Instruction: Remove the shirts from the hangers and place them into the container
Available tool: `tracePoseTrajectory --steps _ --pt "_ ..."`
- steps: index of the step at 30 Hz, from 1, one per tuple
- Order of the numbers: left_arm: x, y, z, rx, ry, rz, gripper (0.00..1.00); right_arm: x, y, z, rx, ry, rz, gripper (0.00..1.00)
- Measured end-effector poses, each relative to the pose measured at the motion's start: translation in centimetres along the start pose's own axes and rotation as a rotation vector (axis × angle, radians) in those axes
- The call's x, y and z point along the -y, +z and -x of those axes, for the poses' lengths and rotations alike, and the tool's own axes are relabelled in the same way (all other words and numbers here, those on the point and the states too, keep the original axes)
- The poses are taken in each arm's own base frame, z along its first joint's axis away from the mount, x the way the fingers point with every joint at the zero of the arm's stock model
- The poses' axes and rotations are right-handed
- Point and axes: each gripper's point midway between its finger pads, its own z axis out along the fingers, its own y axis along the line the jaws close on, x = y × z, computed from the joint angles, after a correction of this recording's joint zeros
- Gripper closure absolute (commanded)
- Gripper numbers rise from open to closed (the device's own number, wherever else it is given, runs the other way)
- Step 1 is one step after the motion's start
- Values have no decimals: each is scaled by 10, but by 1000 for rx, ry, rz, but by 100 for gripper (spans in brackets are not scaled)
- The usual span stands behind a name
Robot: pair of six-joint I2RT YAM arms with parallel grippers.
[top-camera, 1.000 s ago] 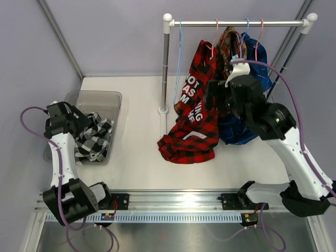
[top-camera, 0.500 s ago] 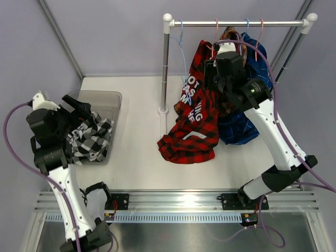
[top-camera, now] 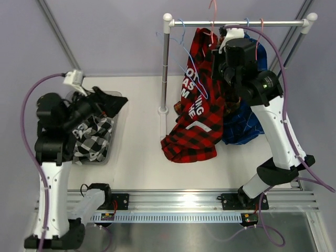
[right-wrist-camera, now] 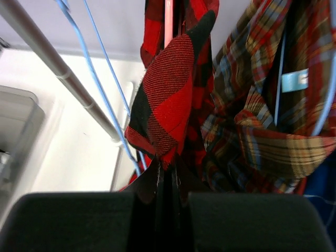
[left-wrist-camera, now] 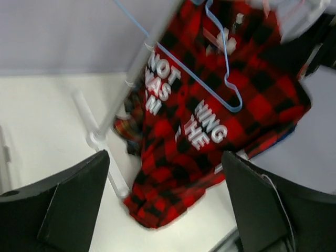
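On a white table (top-camera: pixel 137 157) beneath a silver metal rail (top-camera: pixel 236 23), a long red-and-black check shirt (top-camera: pixel 195 113) with white lettering hangs at the left end of the row. Its tail is pooled on the tabletop. Beside it hang a brown-red-yellow tartan shirt (right-wrist-camera: pixel 252 121) and a blue shirt with thin pale lines (top-camera: pixel 244 126). From above, the right arm hides most of the tartan.

A black-and-white check shirt (top-camera: pixel 94 139) already lies crumpled in the shallow translucent smoky-grey plastic bin (top-camera: pixel 117 116) at the table's left, so one of four looks delivered.

The right gripper (right-wrist-camera: pixel 169 176) is up at the collar of the red shirt, its jaws pressed together on a fold of the red-and-black cloth. This is probably a hold for lifting the garment, hanger and all, off the rail. The left gripper (left-wrist-camera: pixel 164 163) hangs over the bin with fingers spread wide and nothing between them, likely having finished with the check shirt below.

A thin light-blue wire hanger (top-camera: pixel 191 68) slants bare across the red shirt's front. A pink-red wire hanger (top-camera: pixel 212 13) rises from the collar, its hook showing above the rail line in the overhead view. Whether the hook has cleared the bar cannot be told. The left wrist view is blurred, and the bin's far rim is covered by the left arm.
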Motion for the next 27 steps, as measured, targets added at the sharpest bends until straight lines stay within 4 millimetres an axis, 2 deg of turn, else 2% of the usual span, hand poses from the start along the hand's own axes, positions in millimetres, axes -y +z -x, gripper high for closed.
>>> tracePoseTrajectory --steps 4,6,8,11,12,16,19,22,27 --pt "16 36 -42 -165 -10 -68 9 1 -21 23 58 23 27 100" --pt "26 47 -59 -221 -4 -89 9 2 -30 24 61 28 41 100" --pt "36 52 -66 -239 8 -106 9 4 -39 19 51 29 52 100" --pt "58 56 -62 -225 40 -145 9 8 -53 -2 13 34 70 100" --pt "64 58 -58 -213 50 -158 9 10 -60 -13 -9 35 74 100" --pt "109 66 -47 -176 95 -257 8 15 -83 -61 -86 63 116 100" --pt "136 81 -50 -177 122 -308 9 17 -102 -94 -141 80 161 100" --pt "153 105 -70 -215 145 -319 9 13 -118 -114 -170 99 218 100" --pt "162 147 -114 -290 196 -261 12 1 -147 -132 -192 127 353 100"
